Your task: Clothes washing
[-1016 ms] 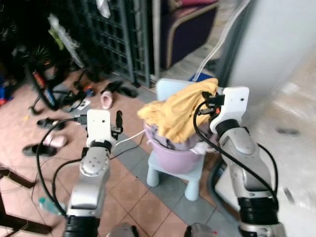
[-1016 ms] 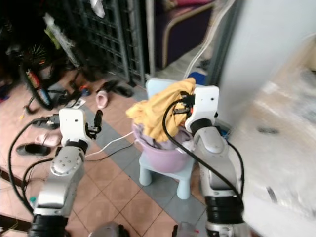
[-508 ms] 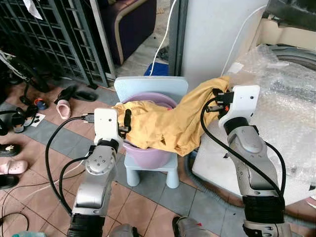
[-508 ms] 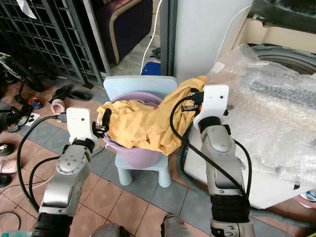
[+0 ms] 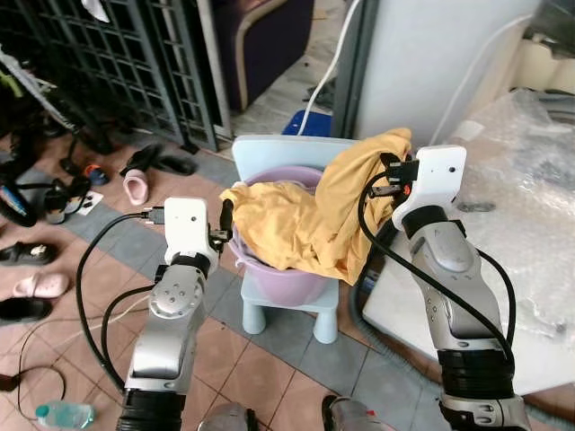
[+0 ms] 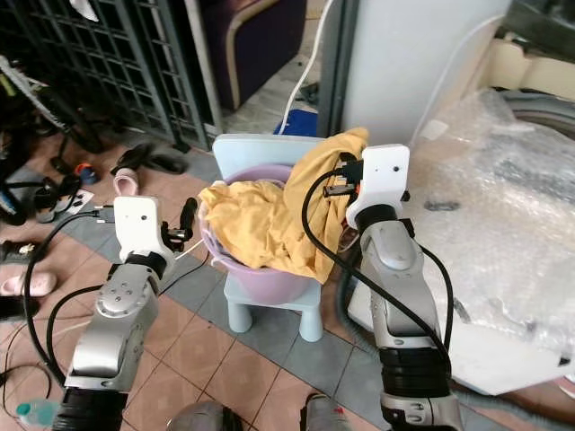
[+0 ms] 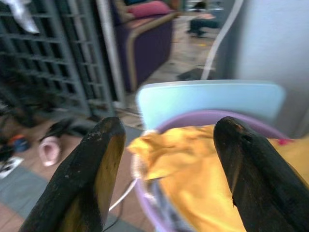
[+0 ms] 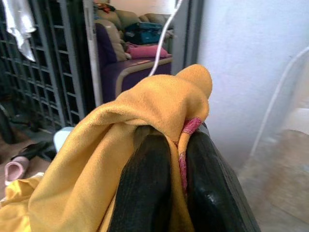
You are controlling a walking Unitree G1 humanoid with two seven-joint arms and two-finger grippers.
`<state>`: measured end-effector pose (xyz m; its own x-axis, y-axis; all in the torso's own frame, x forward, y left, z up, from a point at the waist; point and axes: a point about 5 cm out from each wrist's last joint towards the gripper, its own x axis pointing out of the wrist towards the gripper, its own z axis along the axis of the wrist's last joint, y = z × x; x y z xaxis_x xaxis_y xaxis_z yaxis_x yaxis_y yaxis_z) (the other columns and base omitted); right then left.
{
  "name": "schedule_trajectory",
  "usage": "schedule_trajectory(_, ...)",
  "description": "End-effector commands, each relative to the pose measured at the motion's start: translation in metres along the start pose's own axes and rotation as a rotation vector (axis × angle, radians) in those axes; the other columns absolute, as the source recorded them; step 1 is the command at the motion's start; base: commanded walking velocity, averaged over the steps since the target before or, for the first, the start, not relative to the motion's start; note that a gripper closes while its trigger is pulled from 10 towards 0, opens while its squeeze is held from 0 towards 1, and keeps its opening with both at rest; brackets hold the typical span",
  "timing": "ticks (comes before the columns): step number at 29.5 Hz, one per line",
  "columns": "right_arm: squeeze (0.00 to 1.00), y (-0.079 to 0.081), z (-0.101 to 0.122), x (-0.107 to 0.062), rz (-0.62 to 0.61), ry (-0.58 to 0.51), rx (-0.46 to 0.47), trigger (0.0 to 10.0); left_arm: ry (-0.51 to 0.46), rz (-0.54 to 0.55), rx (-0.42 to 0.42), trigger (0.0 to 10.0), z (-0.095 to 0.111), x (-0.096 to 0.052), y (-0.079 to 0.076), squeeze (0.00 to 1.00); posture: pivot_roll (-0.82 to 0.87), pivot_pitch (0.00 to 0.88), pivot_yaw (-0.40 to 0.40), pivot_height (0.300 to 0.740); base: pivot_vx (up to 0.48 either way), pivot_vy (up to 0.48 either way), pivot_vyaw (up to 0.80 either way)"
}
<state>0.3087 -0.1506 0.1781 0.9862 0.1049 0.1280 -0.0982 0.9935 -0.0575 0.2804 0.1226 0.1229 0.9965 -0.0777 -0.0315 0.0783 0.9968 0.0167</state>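
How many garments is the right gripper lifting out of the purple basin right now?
1 for certain: the yellow cloth garment, pinched by the right gripper, trailing into the purple plastic basin. A pink edge shows between the fingers; more clothes may be hidden underneath.

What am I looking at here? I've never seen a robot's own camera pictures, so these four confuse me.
It is a humanoid robot with two silver arms, each ending in a black two-fingered claw. Two pictures come from its head, looking down; two from cameras on its wrists. A lilac plastic basin of laundry sits on a small pale blue plastic chair. The right claw is shut on a mustard-yellow cloth garment, lifting one end while the rest drapes into the basin. The left claw is open beside the basin's rim. A bubble-wrapped washing machine stands on the robot's right.
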Motion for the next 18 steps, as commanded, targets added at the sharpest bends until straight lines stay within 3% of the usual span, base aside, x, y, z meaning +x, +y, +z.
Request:
schedule_trajectory(1,0.0,-0.0005,0.0017,0.0004,0.0,-0.015,-0.004,10.0,-0.013,-0.009,0.003,10.0,0.0024,-0.0006,0.0003,0.0,-0.07,0.033,0.052,0.74,0.0,0.0,-0.8)
schedule_trajectory(7,0.0,-0.0017,0.0018,0.0003,-0.009,-0.02,-0.017,10.0,-0.007,-0.014,0.001,10.0,0.0004,0.0002,-0.0001,0.0,-0.08,0.024,0.058,0.74,0.0,-0.236,-0.8)
schedule_trajectory(18,0.0,-0.0038,-0.0012,-0.002,-0.031,-0.017,-0.023,10.0,-0.007,-0.014,-0.012,10.0,0.0007,0.003,0.0009,0.0,-0.08,0.021,0.07,0.74,0.0,0.0,-0.8)
